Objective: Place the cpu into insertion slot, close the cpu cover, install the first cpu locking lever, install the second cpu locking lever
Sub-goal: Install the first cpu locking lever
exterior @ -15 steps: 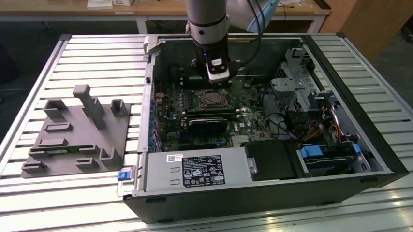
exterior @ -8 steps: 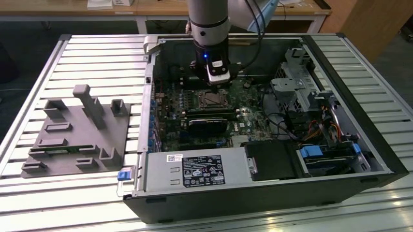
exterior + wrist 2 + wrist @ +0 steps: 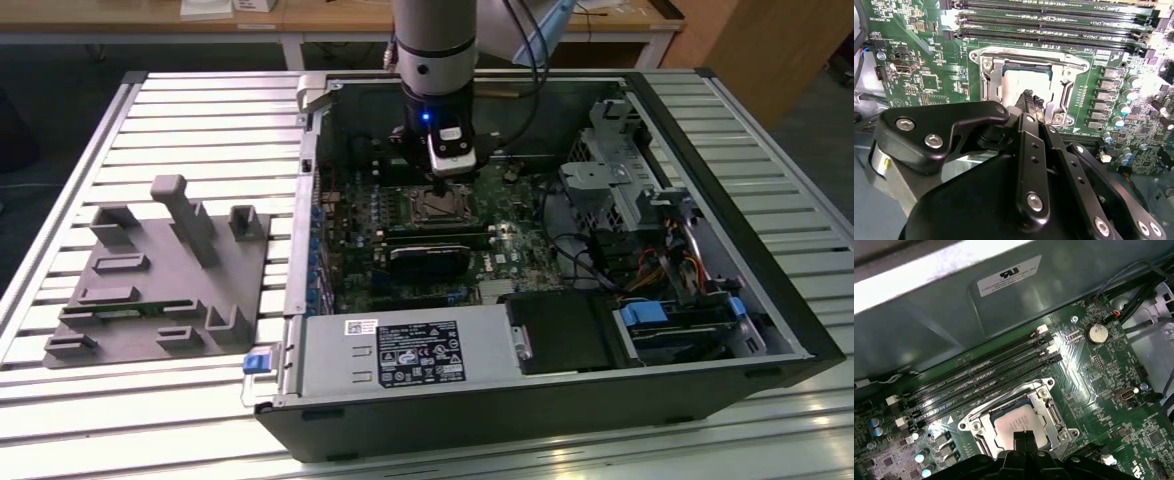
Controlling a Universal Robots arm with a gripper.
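Silver cpu cover (image 3: 1026,67) lies over the cpu (image 3: 1016,425); my claw (image 3: 1030,99), pinched narrow, should press it squarely flat.

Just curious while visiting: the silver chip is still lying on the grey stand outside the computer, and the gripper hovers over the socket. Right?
Not quite. The cpu already sits in the insertion slot, as both wrist views show. The gripper does hang just over it.
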